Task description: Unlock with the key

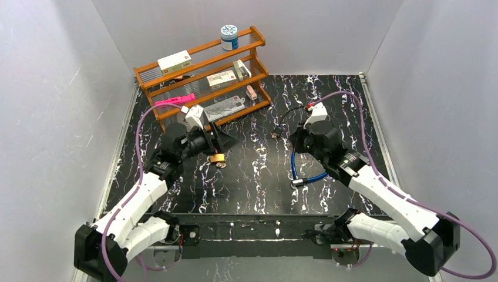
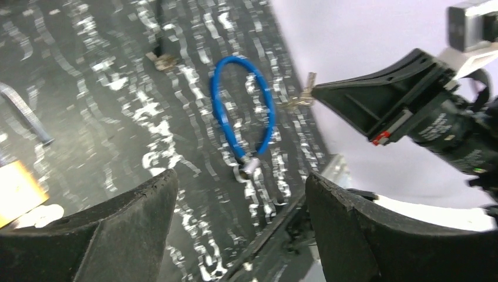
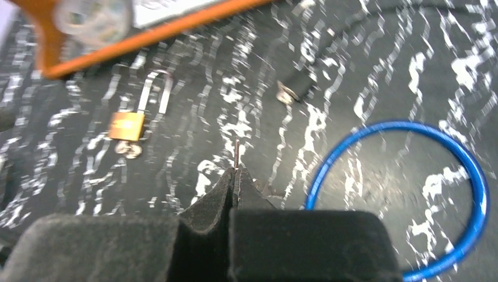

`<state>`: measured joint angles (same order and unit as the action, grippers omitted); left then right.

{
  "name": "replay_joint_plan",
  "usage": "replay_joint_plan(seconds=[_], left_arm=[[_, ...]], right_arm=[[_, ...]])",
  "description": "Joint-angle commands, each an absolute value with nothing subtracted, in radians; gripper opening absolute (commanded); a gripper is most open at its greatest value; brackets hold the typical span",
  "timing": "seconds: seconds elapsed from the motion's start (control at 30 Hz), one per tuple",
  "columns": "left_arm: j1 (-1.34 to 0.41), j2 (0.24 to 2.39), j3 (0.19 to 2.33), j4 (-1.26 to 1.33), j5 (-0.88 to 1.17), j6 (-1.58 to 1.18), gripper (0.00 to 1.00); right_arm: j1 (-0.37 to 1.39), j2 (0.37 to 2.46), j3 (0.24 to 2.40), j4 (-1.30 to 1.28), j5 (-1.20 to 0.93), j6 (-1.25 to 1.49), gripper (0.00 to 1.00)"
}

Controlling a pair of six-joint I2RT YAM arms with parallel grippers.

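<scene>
The wooden rack [image 1: 202,76] stands beyond the brass padlock [image 1: 218,158], toward the back wall. All three of its shelves hold something. On top are a blue-lidded jar [image 1: 229,37] and a white box [image 1: 174,61]. The middle shelf has a printed box [image 1: 221,77] and a smaller pack [image 1: 241,69]. The lowest has a pink item [image 1: 174,100], a flat card pack [image 1: 226,108] and a small pale piece [image 1: 252,91].

The brass padlock lies flat on the black marbled table [image 1: 258,188], with small silvery pieces [image 3: 128,150] touching its lower edge.

My right gripper [image 3: 235,176] is pressed tight on the key [image 3: 236,153]. Its thin blade pokes out past my fingertips, aimed toward the padlock but well apart from it. My right wrist camera shows the padlock's long shackle [image 3: 155,91], and I cannot tell whether it is latched.

My left gripper [image 2: 241,182] is spread wide with nothing in it. From overhead it sits just beside the padlock, on the rack side. My left wrist camera catches only part of the padlock, but it shows the key side-on in my right fingertips.

A blue cable loop [image 1: 305,170] lies to the right of the padlock, past the key. A black cable [image 1: 288,117] with a metal end lies right of the padlock too, nearer the rack.
</scene>
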<state>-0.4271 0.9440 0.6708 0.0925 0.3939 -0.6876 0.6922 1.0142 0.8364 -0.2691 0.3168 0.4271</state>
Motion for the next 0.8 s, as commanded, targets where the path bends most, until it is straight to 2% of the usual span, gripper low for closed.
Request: replay_joint_plan(seconds=[0.0,0.17,0.3,0.57,0.77], left_arm=[[-0.429,0.967,0.738,0.286,0.606,-0.817,0.77],[-0.466,0.988,0.794,0.341,0.578,-0.928,0.76],[-0.509,1.011,0.818,0.313,0.464,-1.044,0.67],[-0.618,1.042,0.890,0.088,0.273,-0.917,0.59],[-0.634,1.049,0.871,0.037,0.207,-0.915,0.42]], right_arm=[[0.708,0.937,0.863,-0.076,0.111,0.318,0.01],[0.708,0.928,0.892,-0.009,-0.156,0.298,0.01],[0.737,0.994,0.960,-0.025,-0.303,0.285,0.01],[0.879,1.124,1.068,-0.085,-0.147,0.216,0.01],[0.927,1.164,1.092,-0.090,-0.053,0.212,0.01]])
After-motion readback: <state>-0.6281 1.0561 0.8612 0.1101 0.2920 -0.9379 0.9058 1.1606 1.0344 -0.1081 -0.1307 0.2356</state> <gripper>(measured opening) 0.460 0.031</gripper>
